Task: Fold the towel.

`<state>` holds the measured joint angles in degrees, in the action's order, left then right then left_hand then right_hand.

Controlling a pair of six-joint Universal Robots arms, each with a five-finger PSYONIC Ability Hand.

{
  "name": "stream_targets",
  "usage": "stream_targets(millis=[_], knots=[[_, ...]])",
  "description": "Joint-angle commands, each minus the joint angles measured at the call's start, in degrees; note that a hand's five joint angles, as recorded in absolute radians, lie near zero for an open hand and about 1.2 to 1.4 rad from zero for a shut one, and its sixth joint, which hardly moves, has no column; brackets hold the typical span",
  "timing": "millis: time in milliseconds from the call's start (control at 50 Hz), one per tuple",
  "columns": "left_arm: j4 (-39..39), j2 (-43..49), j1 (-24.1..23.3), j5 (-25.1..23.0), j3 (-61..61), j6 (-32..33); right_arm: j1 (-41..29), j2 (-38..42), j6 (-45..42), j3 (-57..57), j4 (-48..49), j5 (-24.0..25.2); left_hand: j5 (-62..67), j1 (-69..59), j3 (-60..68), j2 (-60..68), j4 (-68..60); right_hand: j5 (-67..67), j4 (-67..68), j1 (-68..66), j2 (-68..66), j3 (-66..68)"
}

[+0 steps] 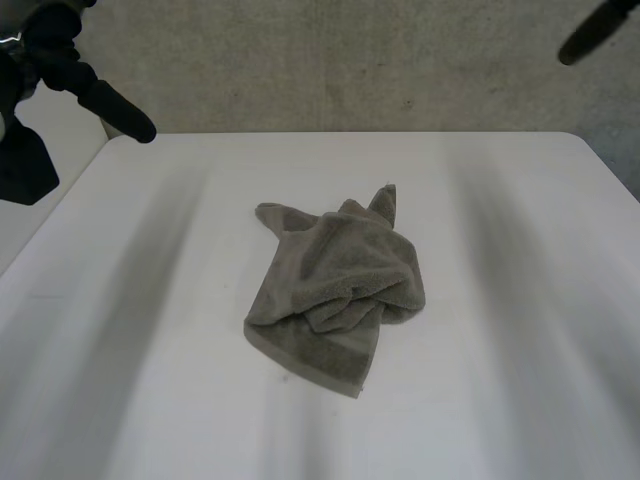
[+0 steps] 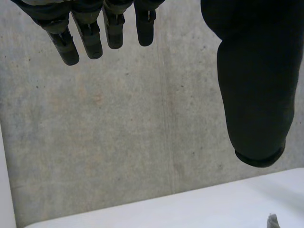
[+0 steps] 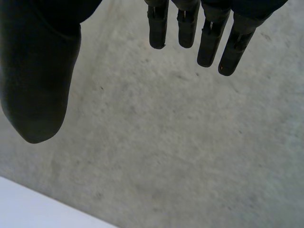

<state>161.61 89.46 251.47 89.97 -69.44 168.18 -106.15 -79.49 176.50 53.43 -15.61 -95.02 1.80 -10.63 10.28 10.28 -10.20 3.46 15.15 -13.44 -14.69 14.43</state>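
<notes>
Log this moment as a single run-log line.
fold: not begun | towel: crumpled heap, middle of table, untouched | left hand: open, empty, away from towel | right hand: open, empty, away from towel

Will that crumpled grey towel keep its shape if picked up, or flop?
Probably flop: the towel lies in soft, loose folds, so it should droop and partly unfurl. Its fuzzy pile suggests a grip won't slip. Pushing would likely bunch it.
</notes>
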Motion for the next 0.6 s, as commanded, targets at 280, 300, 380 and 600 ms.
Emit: stream_targets(millis=[280,300,380,600], knots=[[-4.5,-0.2,-0.7,0.0,0.0,5.8,6.8,-3.6,-3.2,11.9,-5.4,14.2,-0.9,-0.3,0.6,0.6,-0.7,-3.5,-5.1,3.4,4.7,-4.4],[-4.4,-0.2,-0.8,0.1,-0.4,5.8,6.7,-3.9,-3.2,12.1,-5.0,14.2,-0.9,-0.3,0.6,0.6,-0.7,-3.5,-5.1,3.4,4.7,-4.4],[-4.0,-0.1,-1.0,0.1,-1.0,5.8,6.3,-4.0,-3.4,12.3,-4.2,14.6,-0.9,-0.3,0.6,0.6,-0.7,-3.5,-5.1,3.4,4.7,-4.4],[-3.8,1.0,-1.4,-0.1,-0.7,5.8,5.7,-3.7,-5.7,13.2,-3.8,15.0,-0.7,-0.4,0.8,0.8,-0.9,-3.5,-5.1,3.4,4.7,-4.4]])
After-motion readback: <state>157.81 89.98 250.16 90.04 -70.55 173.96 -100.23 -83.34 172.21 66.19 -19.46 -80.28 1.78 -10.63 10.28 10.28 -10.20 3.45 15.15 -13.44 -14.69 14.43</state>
